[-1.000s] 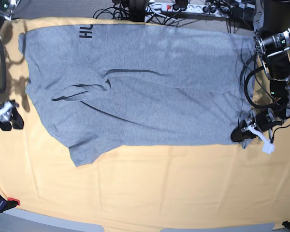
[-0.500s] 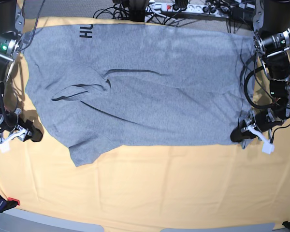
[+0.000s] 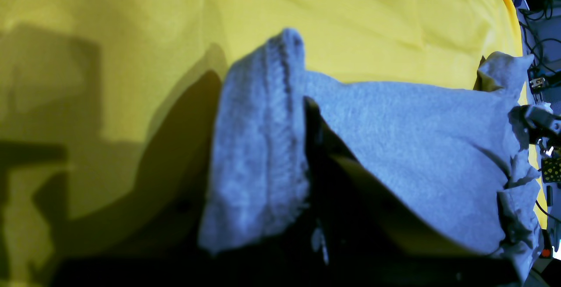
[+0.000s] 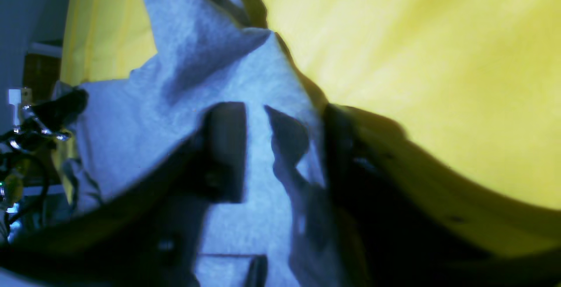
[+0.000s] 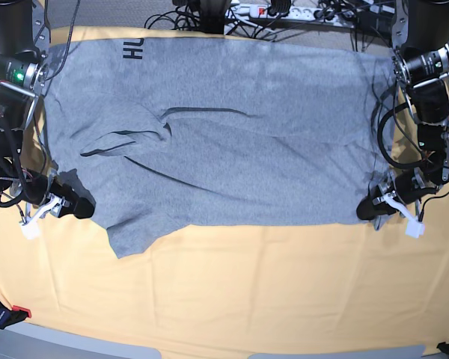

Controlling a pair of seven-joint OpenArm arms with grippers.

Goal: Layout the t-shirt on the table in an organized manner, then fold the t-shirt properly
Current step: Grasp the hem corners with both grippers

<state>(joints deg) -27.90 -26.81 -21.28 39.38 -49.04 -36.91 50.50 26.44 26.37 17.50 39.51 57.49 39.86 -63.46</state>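
The grey t-shirt lies spread across the far half of the table, with black lettering at its far left corner. My left gripper sits at the shirt's near right corner, shut on the hem. In the left wrist view that hem rises from the dark jaws as a thick fold. My right gripper is at the shirt's left edge, just above the near sleeve. In the right wrist view its fingers stand apart with grey cloth in the gap.
A folded ridge of cloth crosses the shirt's left part. Cables and a power strip run along the table's far edge. A red-tipped clamp sits at the front left edge.
My right arm has swung in from the far left to the shirt's left edge, and its fingers have narrowed around the cloth. The left arm has not moved.
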